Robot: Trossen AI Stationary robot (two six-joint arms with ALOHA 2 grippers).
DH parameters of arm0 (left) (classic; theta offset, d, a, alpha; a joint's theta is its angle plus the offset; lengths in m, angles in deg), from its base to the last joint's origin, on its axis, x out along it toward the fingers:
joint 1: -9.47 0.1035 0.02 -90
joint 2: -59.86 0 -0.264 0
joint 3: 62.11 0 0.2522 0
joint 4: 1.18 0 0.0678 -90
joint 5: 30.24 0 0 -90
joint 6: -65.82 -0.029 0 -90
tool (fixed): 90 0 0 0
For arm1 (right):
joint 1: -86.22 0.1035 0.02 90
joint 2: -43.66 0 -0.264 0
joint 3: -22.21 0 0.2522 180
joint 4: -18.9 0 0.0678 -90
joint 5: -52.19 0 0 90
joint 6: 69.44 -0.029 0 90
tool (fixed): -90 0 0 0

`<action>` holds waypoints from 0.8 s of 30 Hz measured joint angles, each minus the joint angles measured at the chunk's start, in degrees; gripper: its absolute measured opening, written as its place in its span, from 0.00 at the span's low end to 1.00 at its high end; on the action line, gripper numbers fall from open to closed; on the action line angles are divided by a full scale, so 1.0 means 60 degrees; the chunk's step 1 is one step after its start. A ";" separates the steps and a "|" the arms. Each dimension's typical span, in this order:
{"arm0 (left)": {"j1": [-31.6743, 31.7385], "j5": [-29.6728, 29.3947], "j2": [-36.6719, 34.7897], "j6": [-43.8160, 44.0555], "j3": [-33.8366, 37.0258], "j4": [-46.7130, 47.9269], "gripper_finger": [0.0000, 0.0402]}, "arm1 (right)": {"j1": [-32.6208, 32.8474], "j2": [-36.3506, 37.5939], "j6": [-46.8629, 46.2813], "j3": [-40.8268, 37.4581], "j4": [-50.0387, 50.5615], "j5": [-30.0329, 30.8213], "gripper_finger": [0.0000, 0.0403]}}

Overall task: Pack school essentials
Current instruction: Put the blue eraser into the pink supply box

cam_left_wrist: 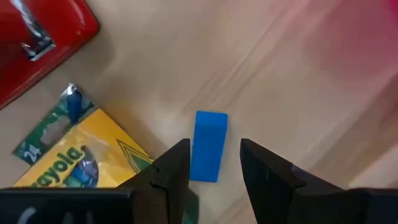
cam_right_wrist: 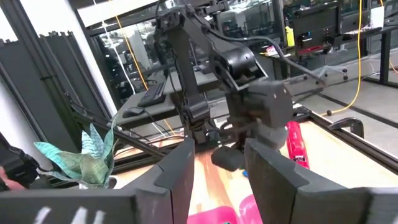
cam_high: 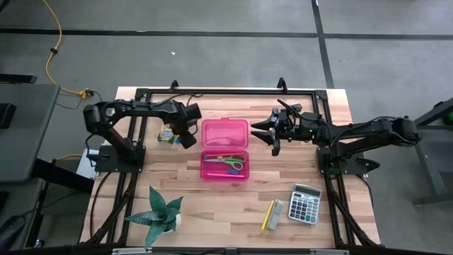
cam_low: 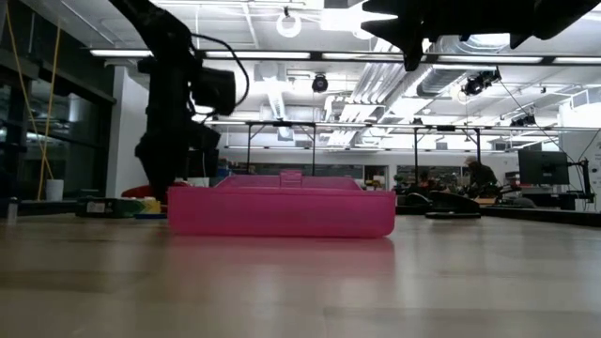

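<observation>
A small blue block [cam_left_wrist: 209,144] lies flat on the wood beside the yellow-green crayon box [cam_left_wrist: 79,163], which also shows left of the pink case [cam_high: 167,134]. My left gripper [cam_left_wrist: 214,145] is low over the table [cam_high: 189,137], open, one finger on each side of the blue block. Whether a finger touches it, I cannot tell. My right gripper [cam_high: 275,144] hangs open in the air right of the pink case [cam_right_wrist: 217,146]. A grey block [cam_high: 277,211] and a yellow pencil [cam_high: 267,215] lie near the table's near edge.
The open pink hinged case [cam_high: 225,126] sits mid-table with scissors [cam_high: 227,162] in its near half. A red object [cam_left_wrist: 38,31] lies beyond the crayon box. A calculator [cam_high: 306,203] is near right and a green spiky plant [cam_high: 159,214] near left. The grey block and yellow pencil lie between them.
</observation>
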 joint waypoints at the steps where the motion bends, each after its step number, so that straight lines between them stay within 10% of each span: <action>1: 0.0000 -0.0006 0.0124 -0.0127 0.0000 0.0005 0.32 | 0.0000 0.0000 0.0000 0.0002 0.0002 0.0001 0.33; 24: 0.0018 0.0316 0.1134 -0.0808 -0.0036 -0.0194 0.32 | -0.0004 -0.0004 -0.0149 0.0002 0.0206 0.0002 0.33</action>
